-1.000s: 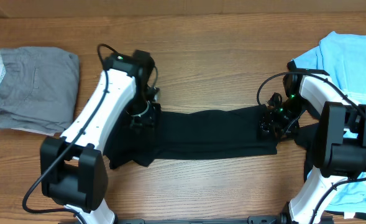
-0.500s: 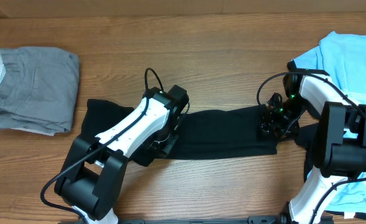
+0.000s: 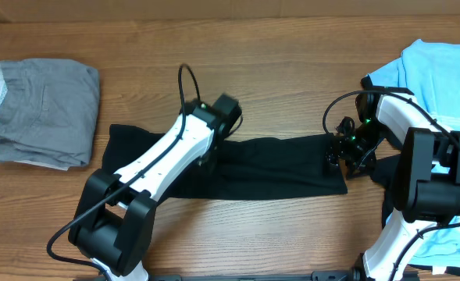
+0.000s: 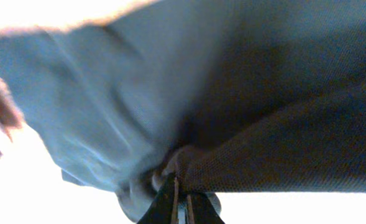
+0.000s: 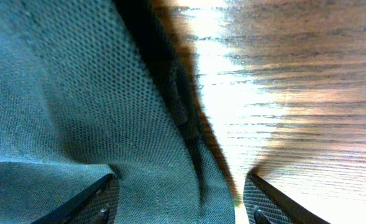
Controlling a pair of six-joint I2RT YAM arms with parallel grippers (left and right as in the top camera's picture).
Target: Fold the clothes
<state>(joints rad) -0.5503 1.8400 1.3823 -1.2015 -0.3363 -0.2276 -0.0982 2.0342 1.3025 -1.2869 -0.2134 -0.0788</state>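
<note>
Right beside the black tee's left end, a folded grey garment [image 3: 42, 113] is sitting on its own, looking like finished work parked out of the way. The black tee [image 3: 284, 168] is lying flat in the middle of the tabletop [image 3: 292, 62], drawn out into a long band. Its long axis is running side to side, with the broader end pointing toward the grey garment and the narrower end toward the right arm.

Left of the tee's middle, the left pincer [image 4: 181, 194] is pressed together and pinching a bunched ridge of the black cloth. I'm reading that as a grip taken to lift this part and carry it across for a fold.

At the tee's right end, the right pincer [image 5: 183, 199] is standing spread and gripping nothing, with cloth and bare wood showing between its tips. It seems to be stationed there to anchor or catch that end.

Beyond the tee's right end, a light blue tee [image 3: 440, 70] is lying partly hidden by the right arm, probably waiting its turn.
</note>
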